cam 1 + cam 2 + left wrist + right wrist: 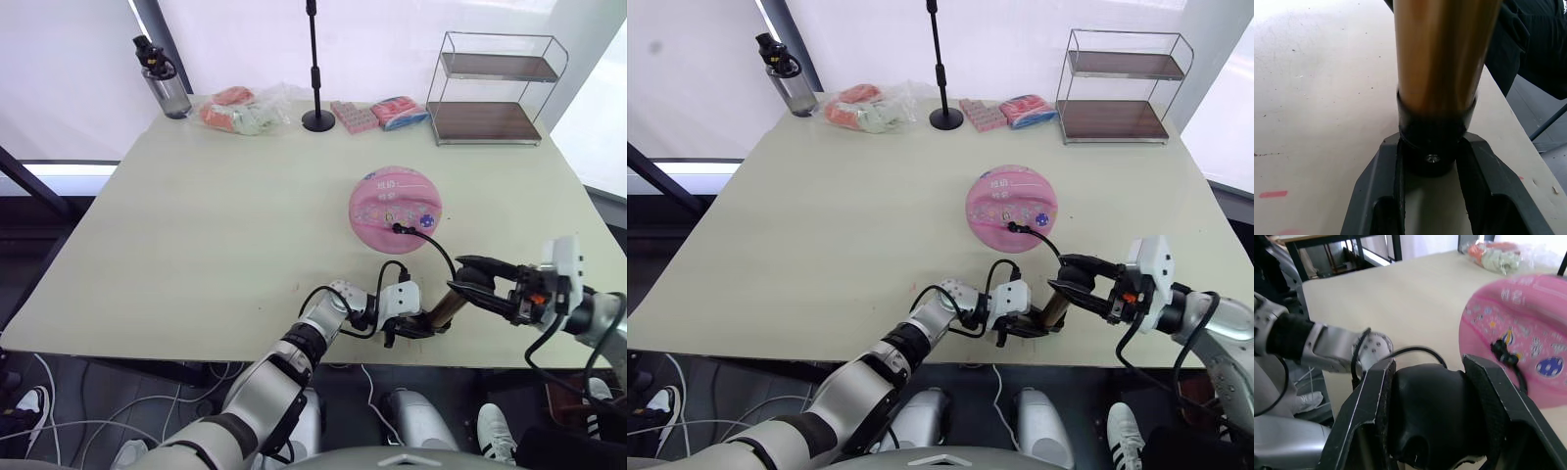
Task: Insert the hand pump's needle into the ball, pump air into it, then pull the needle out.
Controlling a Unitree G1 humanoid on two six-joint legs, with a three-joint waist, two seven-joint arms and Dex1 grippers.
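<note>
Head view, left eye: pink ball (396, 210) sits on the pale surface (196, 225), right of centre and nearer the front edge than the back. A thin black hose (436, 243) runs from the ball's near side, where a black fitting is plugged into it, the needle itself not visible, and loops down to the hand pump (446, 308), which lies tilted at the front edge. Left gripper (404, 331) has its jaws clamped on the pump's lower black end; right gripper (468, 279) has its jaws closed around the black handle at the upper end. Along the back edge: a dark water bottle (162, 80), a bag of snacks (237, 110), a black stand with round base (316, 65), 2 small packets (382, 114) and a 2-tier wire shelf (495, 90). Head view, right eye: same layout, ball (1011, 208) just beyond the 2 grippers, hose arcing between them. Left wrist view: the bronze barrel (1442, 54) rises from a black end cap (1432, 142) pinched between both fingers (1382, 186), resting on the surface. Right wrist view: both fingers (1369, 418) grip the rounded black handle (1427, 413); the ball (1518, 333) lies close beyond, the hose fitting (1501, 350) seated in its skin, and the left arm's silver wrist (1337, 350) reaches in alongside.
</note>
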